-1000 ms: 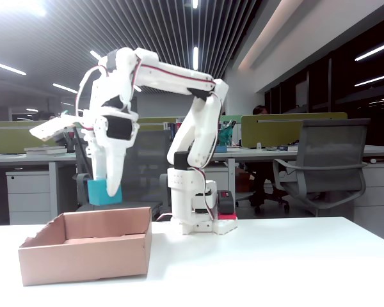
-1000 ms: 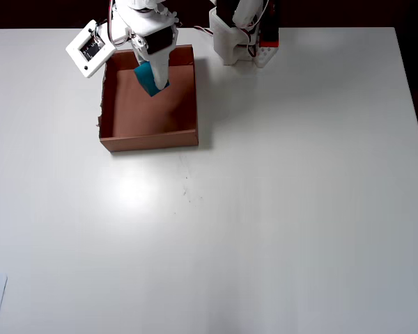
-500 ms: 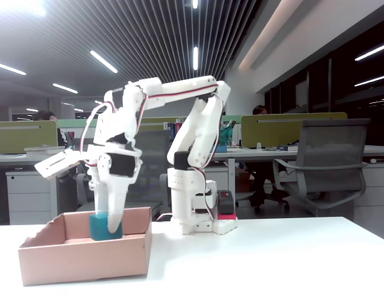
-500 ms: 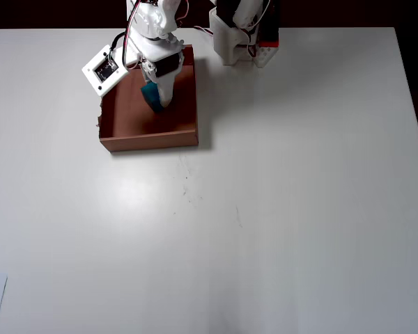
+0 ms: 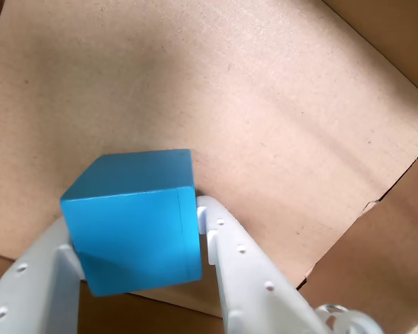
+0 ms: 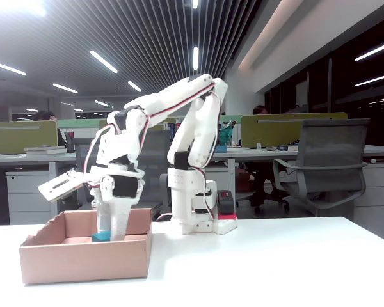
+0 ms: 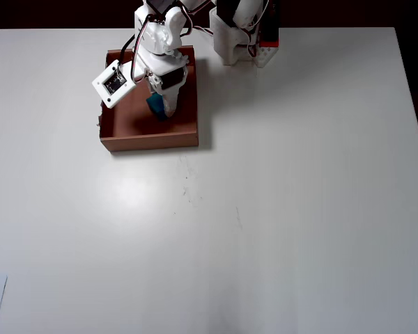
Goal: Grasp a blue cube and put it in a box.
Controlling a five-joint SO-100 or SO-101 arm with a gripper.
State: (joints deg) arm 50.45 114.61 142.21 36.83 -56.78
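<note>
A white desk [image 7: 279, 209] carries a white robot arm [image 6: 179, 109], its base at the far edge in the overhead view. Near that edge, left of the base, sits the box [image 7: 150, 139] — a shallow brown cardboard tray. The arm bends down into it. The pincer [image 5: 136, 240] is closed on the blue cube [image 5: 132, 219] — one white finger [image 5: 240, 271] against each side — low inside the box, above its cardboard floor.

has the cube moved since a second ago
Yes. In the fixed view the cube has dropped from above the box rim to down inside it.
</note>
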